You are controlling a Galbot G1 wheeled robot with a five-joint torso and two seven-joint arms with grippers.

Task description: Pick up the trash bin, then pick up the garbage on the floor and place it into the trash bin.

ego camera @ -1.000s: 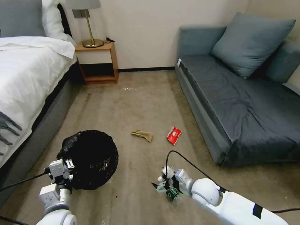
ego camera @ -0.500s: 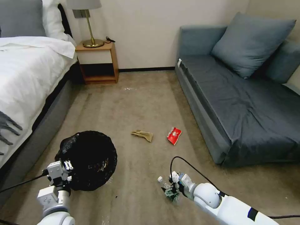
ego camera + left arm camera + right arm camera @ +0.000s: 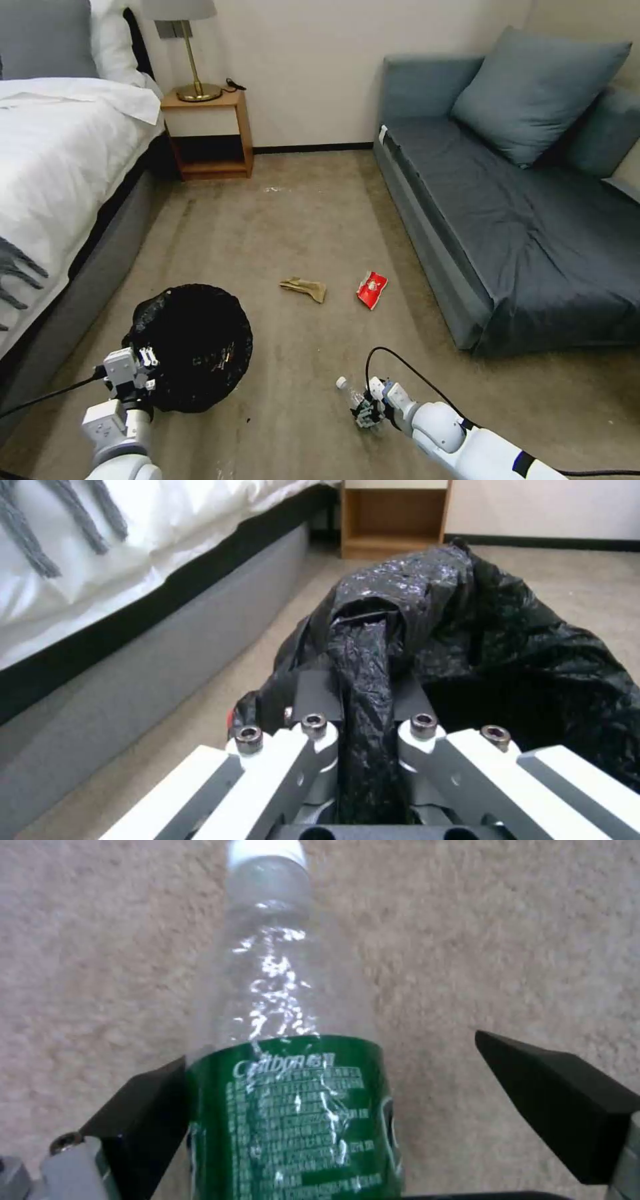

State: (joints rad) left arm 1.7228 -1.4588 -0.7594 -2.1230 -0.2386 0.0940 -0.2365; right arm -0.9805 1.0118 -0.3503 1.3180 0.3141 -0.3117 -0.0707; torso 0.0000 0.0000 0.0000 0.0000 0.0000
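The bottle (image 3: 287, 1075) lies on the floor (image 3: 313, 220) between the two dark fingers (image 3: 560, 1100) of the right hand (image 3: 371, 408), low and near the robot's right side. The fingers stand spread: one touches the green label on one flank, the other is apart from it with carpet showing between. The bottle's long axis runs straight out from the hand, white cap (image 3: 341, 383) pointing away from the wrist and toward the robot's left and forward; the labelled lower body sits deep between the fingers.

To the left, the bin (image 3: 190, 347) is a round black-bagged mouth just ahead of the left hand (image 3: 141, 370). That hand is clamped on a bunched fold of the black bag (image 3: 363, 680) at the bin's near rim, the plastic pinched between its fingers.

Farther ahead on the floor lie the tan paper (image 3: 304, 288) and, just to its right, the red packet (image 3: 371, 289), both well apart from the hands. The packet is near the foot of the sofa (image 3: 520, 220); the bed (image 3: 60, 167) runs along the left, with a nightstand (image 3: 208, 133) against the wall.
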